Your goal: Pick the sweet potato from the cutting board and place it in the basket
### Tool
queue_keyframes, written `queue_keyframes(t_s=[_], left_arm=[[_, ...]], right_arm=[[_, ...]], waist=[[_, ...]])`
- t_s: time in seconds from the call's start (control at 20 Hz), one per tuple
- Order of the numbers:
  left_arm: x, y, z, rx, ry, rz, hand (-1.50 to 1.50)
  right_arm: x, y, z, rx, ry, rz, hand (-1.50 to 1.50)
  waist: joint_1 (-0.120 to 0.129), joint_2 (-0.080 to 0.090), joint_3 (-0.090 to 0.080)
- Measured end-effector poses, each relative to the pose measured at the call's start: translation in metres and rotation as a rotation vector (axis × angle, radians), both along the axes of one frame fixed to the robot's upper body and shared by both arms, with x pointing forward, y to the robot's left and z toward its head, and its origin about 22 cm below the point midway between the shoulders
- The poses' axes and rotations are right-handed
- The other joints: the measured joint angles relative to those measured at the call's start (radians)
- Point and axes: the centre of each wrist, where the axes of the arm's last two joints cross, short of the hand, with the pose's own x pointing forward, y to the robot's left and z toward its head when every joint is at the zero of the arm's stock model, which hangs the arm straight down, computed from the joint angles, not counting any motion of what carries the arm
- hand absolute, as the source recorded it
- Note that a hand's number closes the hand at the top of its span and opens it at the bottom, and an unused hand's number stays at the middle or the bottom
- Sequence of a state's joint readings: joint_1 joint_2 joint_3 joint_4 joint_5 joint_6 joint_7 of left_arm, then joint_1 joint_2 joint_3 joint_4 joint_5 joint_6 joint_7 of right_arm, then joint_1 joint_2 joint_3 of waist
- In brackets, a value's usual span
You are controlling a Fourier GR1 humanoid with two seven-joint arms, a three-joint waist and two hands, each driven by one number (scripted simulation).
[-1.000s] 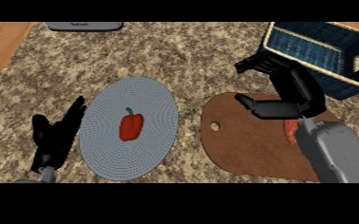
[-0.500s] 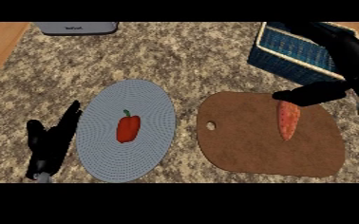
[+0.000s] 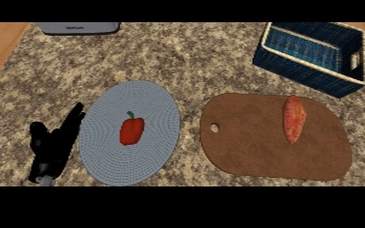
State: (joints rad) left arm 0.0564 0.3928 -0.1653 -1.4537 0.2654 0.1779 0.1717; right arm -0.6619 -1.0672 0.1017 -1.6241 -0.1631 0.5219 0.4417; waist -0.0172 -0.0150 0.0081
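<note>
Left black hand (image 3: 55,142) rested at 8 o'clock, fingers straight, holding nothing, just beside the round grey plate (image 3: 129,133) bearing a red bell pepper (image 3: 131,131). The orange sweet potato (image 3: 294,118) lay untouched on the brown wooden cutting board (image 3: 274,137), long axis 12-to-6. The dark blue woven basket (image 3: 311,56) stood near, at 1 o'clock.

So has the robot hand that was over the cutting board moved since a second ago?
Yes. It has left the view; a second ago it hovered over the cutting board beside the basket. The sweet potato lies uncovered.
</note>
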Motion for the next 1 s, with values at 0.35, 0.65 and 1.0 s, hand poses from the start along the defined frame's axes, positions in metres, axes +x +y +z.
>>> queue_keyframes(t_s=[0.35,0.65,1.0], left_arm=[[0.001,0.000,0.000,-0.002,-0.004,-0.009,0.00],[0.001,-0.002,0.001,-0.002,0.001,-0.009,0.00],[-0.003,-0.001,0.000,0.004,-0.005,-0.014,0.00]], right_arm=[[-0.012,-0.028,0.041,-0.159,0.203,0.023,-1.50],[-0.016,-0.037,0.043,-0.183,0.263,0.037,-1.50],[-0.010,-0.037,0.016,-0.141,0.277,0.045,-1.50]], waist=[[0.010,0.004,0.001],[0.015,0.005,0.002],[0.017,0.006,0.003]])
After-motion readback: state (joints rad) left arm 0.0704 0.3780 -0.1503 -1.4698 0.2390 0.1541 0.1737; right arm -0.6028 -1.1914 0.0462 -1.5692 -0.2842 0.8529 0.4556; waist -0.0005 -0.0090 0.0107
